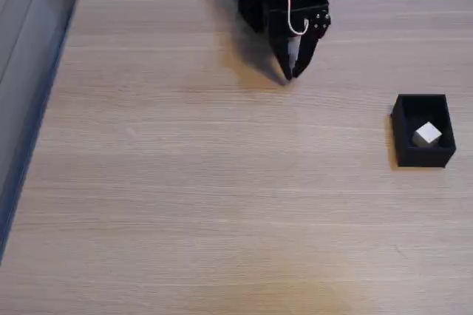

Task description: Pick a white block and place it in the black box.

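Worktop (185,182) runs bare and pale across its left half, and my claw (293,72) hangs near the far edge, a little right of the middle, tips pointing down at the wood and drawn nearly together with nothing between them. Further right, close to the right edge and nearer the camera than I am, stands the black box (422,158), and the white block (427,135) already lies inside it, turned slightly askew. I judge the placing done: block and box sit well apart from me, off to my right and forward in the fixed view.
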